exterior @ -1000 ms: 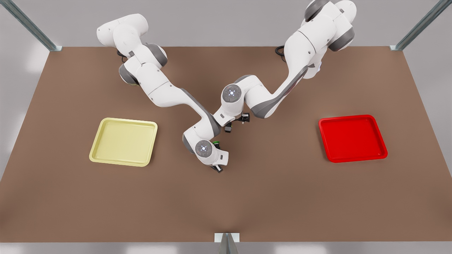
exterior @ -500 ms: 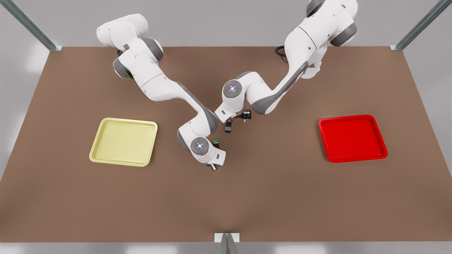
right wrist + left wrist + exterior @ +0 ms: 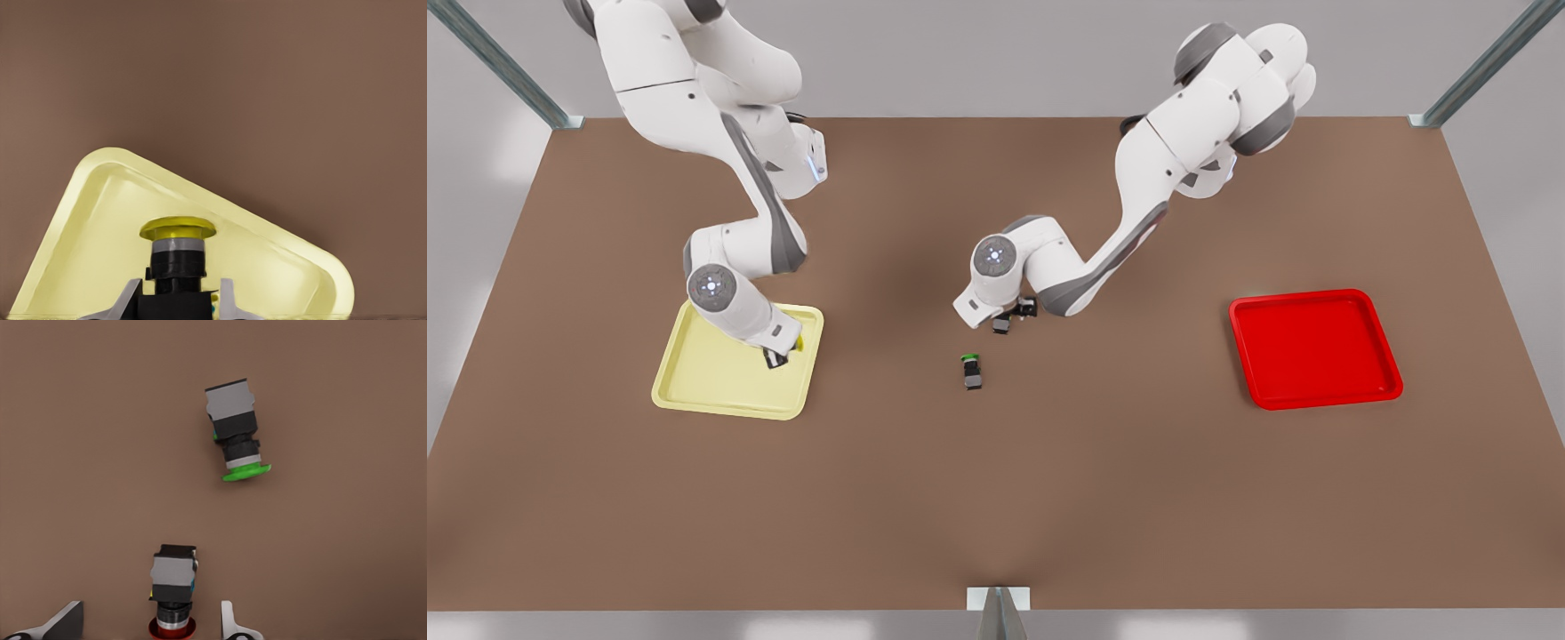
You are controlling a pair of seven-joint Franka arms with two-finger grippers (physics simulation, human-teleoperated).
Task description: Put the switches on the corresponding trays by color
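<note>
Right end effector (image 3: 775, 356) clamped on the yellow switch (image 3: 798, 341) - fingers (image 3: 128, 298) tight against the dark body, yellow cap sticking out past the tips. Hanging over the yellow tray (image 3: 694, 391), near the tray corner closest to the tabletop (image 3: 1138, 498) middle and back edge. Can't tell if the switch is touching the tray floor or just above it. Same grip in the right wrist view: end effector (image 3: 178, 297) pinching the body of the switch (image 3: 177, 250), pale tray (image 3: 87, 220) spread out underneath.

Left end effector (image 3: 1007, 318) down low around the middle of the tabletop, a bit toward the back edge. Fingers spread wide in the left wrist view (image 3: 148, 621), one on each side of the red switch (image 3: 173, 587) with a visible gap on both sides - not gripping anything. Red switch (image 3: 1001, 325) lying on its side on the tabletop, red cap pointing in toward the end effector.

Green switch (image 3: 971, 372) also lying on its side, just beside the red one on the side nearer the front edge, not touching it. Visible in the left wrist view too (image 3: 235, 430).

Yellow tray sitting toward the tabletop edge on the front view's left, red tray (image 3: 1316, 348) toward the opposite edge, well apart from both switches in the middle.
</note>
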